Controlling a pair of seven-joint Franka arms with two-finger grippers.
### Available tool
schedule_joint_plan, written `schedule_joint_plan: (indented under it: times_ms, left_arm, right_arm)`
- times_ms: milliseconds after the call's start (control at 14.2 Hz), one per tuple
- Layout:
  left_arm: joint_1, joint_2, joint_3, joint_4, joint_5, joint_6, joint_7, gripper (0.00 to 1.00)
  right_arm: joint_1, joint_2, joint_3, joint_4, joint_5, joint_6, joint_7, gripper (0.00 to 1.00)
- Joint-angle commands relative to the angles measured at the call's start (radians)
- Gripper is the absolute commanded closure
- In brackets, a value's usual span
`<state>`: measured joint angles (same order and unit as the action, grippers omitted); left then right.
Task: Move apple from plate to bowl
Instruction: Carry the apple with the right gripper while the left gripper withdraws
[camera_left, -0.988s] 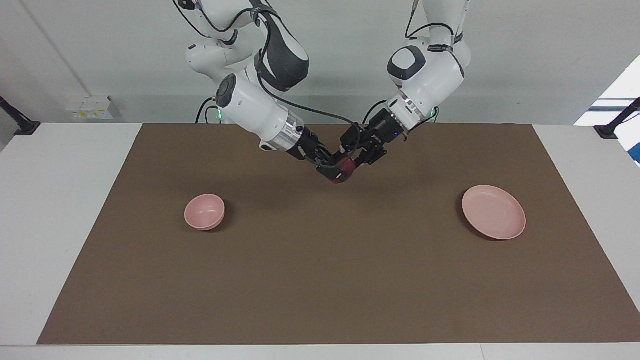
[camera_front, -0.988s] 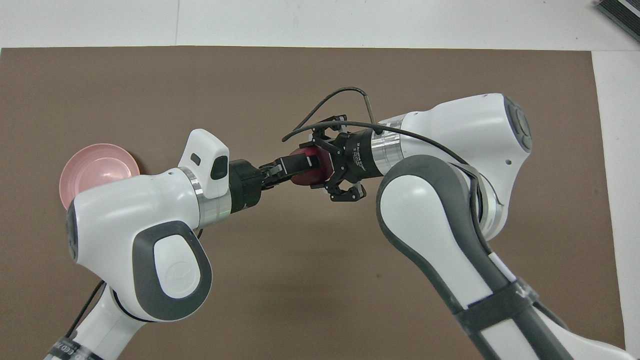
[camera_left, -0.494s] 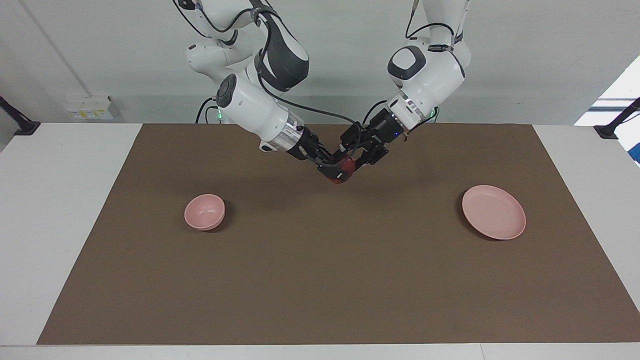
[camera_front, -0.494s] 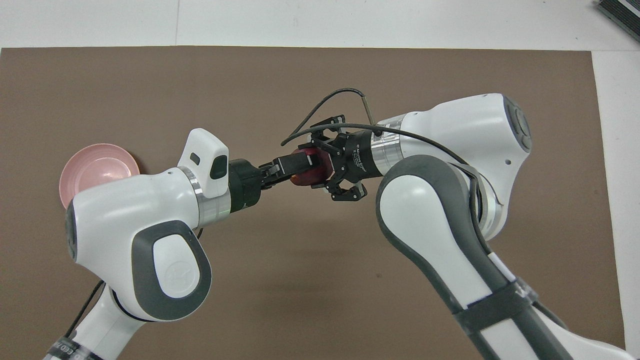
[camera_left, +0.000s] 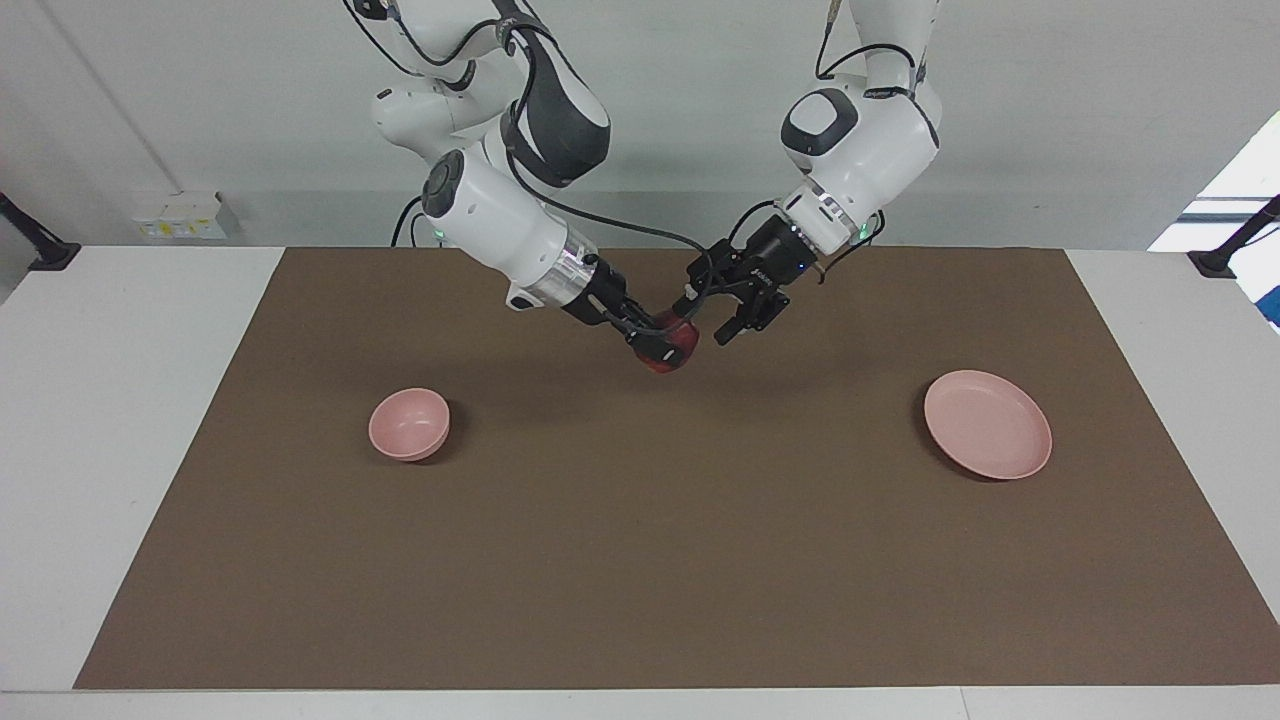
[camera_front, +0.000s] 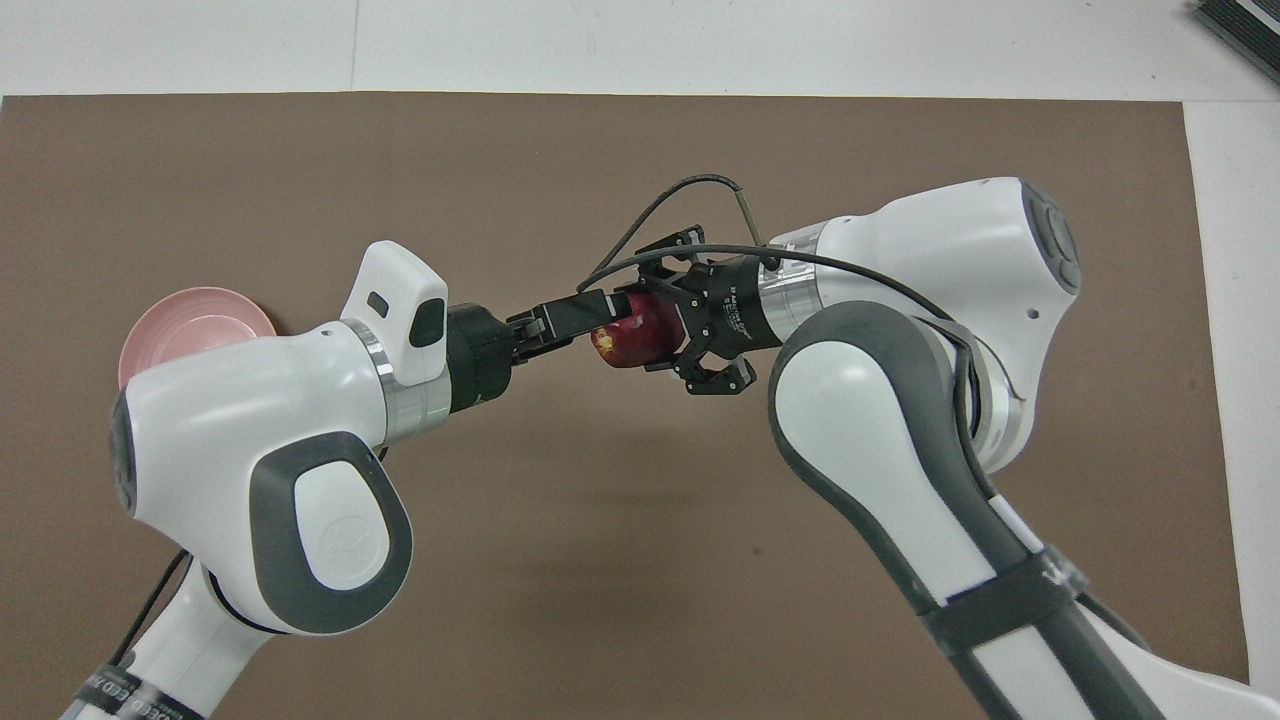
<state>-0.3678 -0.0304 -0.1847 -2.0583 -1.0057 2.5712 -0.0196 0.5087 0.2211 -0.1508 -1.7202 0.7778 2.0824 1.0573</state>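
The left claw (camera_left: 706, 322) has let go and drawn back from the apple (camera_left: 672, 347) — its fingers now stand apart just beside it. The right claw (camera_left: 655, 343) is clamped on the apple, up over the middle of the brown mat (camera_left: 640, 560) on the bench (camera_left: 120, 330). The apple is round, glossy, dark red with a yellow patch. The smooth pink plate (camera_left: 987, 424) and bowl (camera_left: 409, 424) sit empty, well apart.

Table (camera_left: 120, 420): mat (camera_left: 640, 560), bowl (camera_left: 408, 423), plate (camera_left: 987, 423)
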Motion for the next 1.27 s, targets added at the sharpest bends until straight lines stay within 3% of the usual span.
schedule_joint_plan:
  times_ms: [0, 141, 353, 705, 988, 1199]
  left_arm:
    - [0.056, 0.007, 0.002, 0.012, 0.068, -0.09, -0.006, 0.0]
    - [0.101, 0.004, 0.002, 0.009, 0.188, -0.179, -0.006, 0.0]
    - [0.168, 0.003, 0.004, 0.012, 0.434, -0.339, -0.008, 0.0]
    - [0.272, 0.009, 0.002, 0.085, 0.807, -0.509, -0.003, 0.0]
    - [0.337, 0.015, 0.002, 0.269, 0.964, -0.741, 0.003, 0.0]
    - [0.374, 0.014, 0.004, 0.418, 0.977, -0.893, 0.006, 0.0]
  right_arm:
    - [-0.068, -0.008, 0.002, 0.013, -0.044, -0.08, -0.116, 1.0]
    - [-0.096, -0.009, 0.002, 0.013, -0.127, -0.119, -0.216, 1.0]
    - [-0.101, -0.015, 0.004, 0.002, -0.423, -0.151, -0.429, 1.0]
    - [-0.245, -0.019, 0.002, -0.079, -0.57, -0.125, -0.871, 1.0]
    - [-0.297, -0.008, 0.002, -0.14, -0.726, -0.006, -1.006, 1.0]
    - [-0.347, 0.027, 0.004, -0.147, -0.758, 0.05, -1.075, 1.0]
